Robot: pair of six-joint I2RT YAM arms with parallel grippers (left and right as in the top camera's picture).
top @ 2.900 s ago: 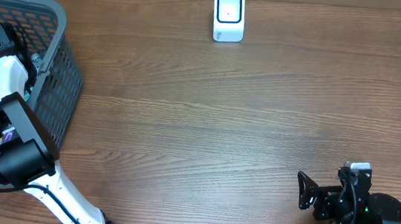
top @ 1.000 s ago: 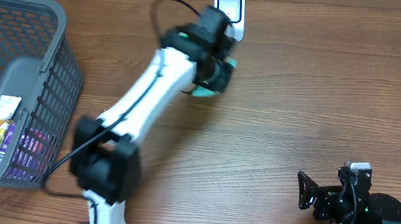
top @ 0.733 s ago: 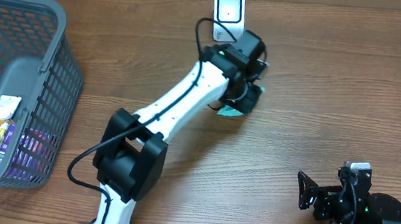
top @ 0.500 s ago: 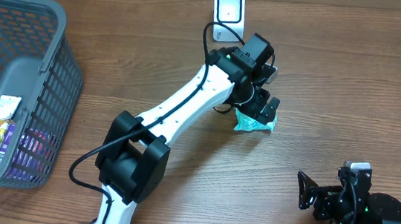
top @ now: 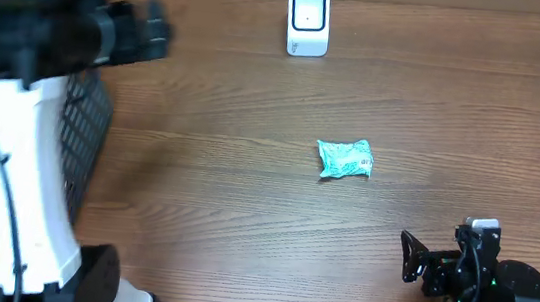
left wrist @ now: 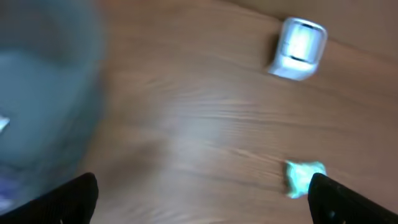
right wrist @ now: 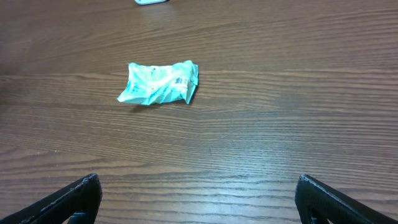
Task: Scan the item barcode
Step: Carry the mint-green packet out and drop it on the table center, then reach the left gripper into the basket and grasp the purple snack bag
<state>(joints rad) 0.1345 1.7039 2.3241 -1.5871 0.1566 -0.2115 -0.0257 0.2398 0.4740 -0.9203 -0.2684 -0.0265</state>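
Wooden table (top: 243, 219) bears teal packet (top: 345, 160), scanner (top: 309, 21).

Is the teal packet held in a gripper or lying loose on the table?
Lying loose. The teal packet rests on the table, crumpled, with nothing touching it; the left gripper is open and well away.

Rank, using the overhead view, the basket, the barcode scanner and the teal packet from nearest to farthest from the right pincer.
1. Teal packet, mid-table, ahead and left of the right pincer.
2. Barcode scanner, at the back, near centre.
3. Grey basket, at the far left.
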